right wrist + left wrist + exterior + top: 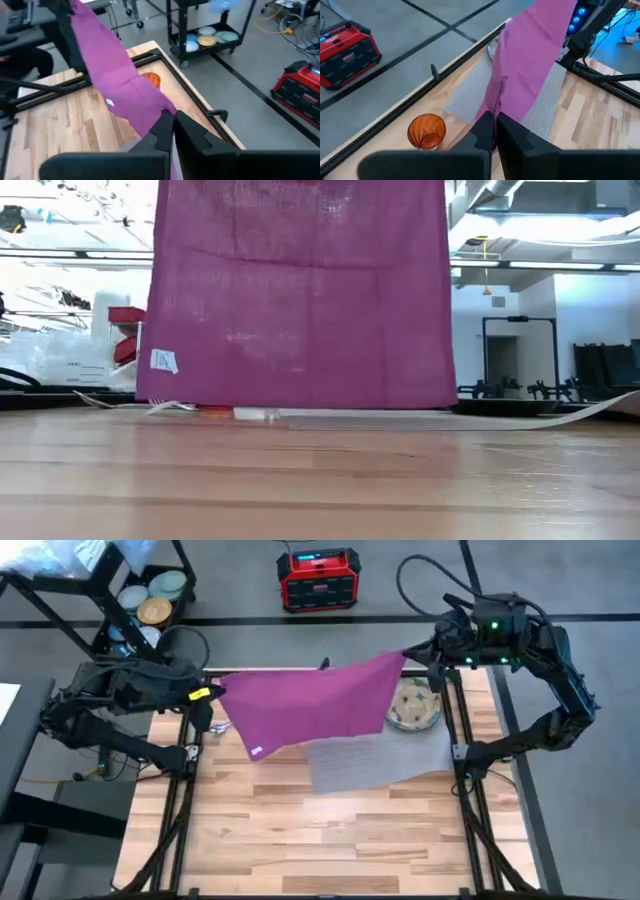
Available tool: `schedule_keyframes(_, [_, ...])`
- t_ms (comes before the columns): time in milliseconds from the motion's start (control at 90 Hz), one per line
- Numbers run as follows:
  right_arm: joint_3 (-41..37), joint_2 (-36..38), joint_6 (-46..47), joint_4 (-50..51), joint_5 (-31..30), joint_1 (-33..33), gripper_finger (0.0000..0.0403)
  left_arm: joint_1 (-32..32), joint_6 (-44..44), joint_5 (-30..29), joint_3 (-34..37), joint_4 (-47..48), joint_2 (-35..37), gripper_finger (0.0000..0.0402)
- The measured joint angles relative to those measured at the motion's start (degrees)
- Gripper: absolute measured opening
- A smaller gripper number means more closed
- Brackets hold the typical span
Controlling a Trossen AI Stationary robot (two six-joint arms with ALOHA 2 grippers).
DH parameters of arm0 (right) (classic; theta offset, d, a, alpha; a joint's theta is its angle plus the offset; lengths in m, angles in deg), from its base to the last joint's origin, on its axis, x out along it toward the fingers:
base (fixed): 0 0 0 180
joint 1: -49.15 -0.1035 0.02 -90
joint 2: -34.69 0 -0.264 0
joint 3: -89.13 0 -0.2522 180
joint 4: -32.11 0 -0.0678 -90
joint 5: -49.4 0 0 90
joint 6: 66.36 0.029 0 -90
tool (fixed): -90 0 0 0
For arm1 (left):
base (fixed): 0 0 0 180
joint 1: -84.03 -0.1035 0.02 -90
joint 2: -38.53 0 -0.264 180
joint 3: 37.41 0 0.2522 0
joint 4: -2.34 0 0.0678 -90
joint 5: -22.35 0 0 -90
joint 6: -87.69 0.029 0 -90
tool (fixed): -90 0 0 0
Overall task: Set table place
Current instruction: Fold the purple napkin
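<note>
— How far along is the setting?

— Early, I'd judge. In the high view, left of centre, the left gripper [205,695] pinches one napkin [310,702] corner; the right gripper [415,655], upper right, clamps the other. The magenta woven cloth hangs stretched above the surface [330,830].

— And the rest?

— Ribbed grey mat [375,760] lies mid-frame, patterned round plate [415,705] just right, unplaced.
</note>
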Motion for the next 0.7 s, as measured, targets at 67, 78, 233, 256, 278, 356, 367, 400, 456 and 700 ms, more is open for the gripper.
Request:
schedule_keyframes(67, [1.0, 0.0, 0.2, 0.1, 0.0, -0.2, 0.0, 0.0, 0.7, -0.4, 0.0, -0.7, 0.1, 0.0])
schedule_keyframes(78, [1.2, 0.0, 0.2, 0.1, 0.0, -0.2, 0.0, 0.0, 0.8, -0.5, 0.0, -0.8, 0.1, 0.0])
schedule_keyframes(233, [3.0, 0.1, 0.2, 0.8, -0.2, -0.1, 0.0, 0.0, 2.5, -2.3, 0.0, -3.1, 0.5, 0.0])
schedule_keyframes(256, [3.1, 0.0, 0.3, 0.8, -0.2, -0.1, 0.0, 0.0, 2.6, -2.5, 0.0, -3.3, 0.6, 0.0])
schedule_keyframes(278, [3.3, 0.0, 0.3, 0.8, -0.2, -0.1, 0.0, 0.0, 2.6, -2.7, 0.0, -3.6, 0.7, 0.0])
schedule_keyframes(356, [3.4, 0.1, 0.5, 0.8, -0.2, -0.3, 0.0, 0.0, 2.7, -2.8, 0.0, -4.7, 0.8, 0.0])
schedule_keyframes(367, [3.4, 0.1, 0.6, 0.8, -0.2, -0.4, 0.0, 0.0, 2.7, -2.8, 0.0, -4.8, 0.9, 0.0])
schedule_keyframes(400, [3.4, 0.1, 0.7, 0.9, -0.3, -0.7, 0.0, 0.3, 2.7, -2.9, 0.0, -5.0, 0.9, 0.0])
schedule_keyframes(456, [3.4, 0.0, 0.9, 0.9, -0.4, -1.5, 0.0, 1.2, 2.6, -2.8, 0.0, -5.8, 1.0, 0.0])
schedule_keyframes(700, [3.4, 0.3, 1.3, -0.1, -1.5, -3.4, 0.0, 5.7, 4.5, -6.1, -0.4, -9.5, 1.1, 0.0])
